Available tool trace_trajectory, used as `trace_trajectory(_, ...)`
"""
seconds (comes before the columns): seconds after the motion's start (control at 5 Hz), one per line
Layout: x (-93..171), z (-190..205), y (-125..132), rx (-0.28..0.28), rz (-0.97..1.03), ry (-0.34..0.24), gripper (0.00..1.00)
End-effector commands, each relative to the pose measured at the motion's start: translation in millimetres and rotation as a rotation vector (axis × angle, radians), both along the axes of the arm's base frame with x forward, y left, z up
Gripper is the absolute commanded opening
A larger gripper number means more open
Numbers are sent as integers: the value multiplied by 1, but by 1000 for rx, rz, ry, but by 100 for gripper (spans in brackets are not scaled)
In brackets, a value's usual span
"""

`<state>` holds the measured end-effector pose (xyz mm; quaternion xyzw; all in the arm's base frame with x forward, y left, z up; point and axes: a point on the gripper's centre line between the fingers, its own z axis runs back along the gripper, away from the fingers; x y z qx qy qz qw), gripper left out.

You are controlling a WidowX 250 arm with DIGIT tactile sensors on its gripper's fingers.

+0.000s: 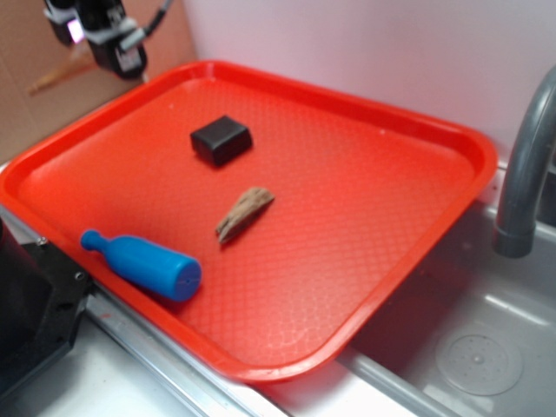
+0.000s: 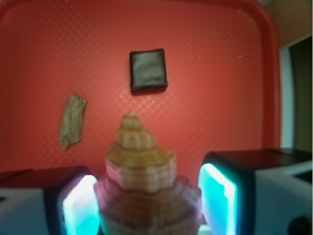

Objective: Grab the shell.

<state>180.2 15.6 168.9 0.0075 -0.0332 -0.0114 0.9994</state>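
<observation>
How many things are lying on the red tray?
3: a black block toward the far side, a wood piece in the middle, and a blue bottle near the front-left rim. The shell is up between the hand's fingers.

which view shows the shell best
The wrist view. The shell fills the lower middle of the frame between the gripper fingers, its ribbed whorls and knobby spire plain, though slightly blurred. In the exterior view only a thin tan tail shows below the gripper, raised at the tray's far corner.
</observation>
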Motion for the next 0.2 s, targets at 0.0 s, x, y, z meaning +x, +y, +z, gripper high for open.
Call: trace_trajectory(0.0, -10, 40, -34, 26, -2, -38, 0)
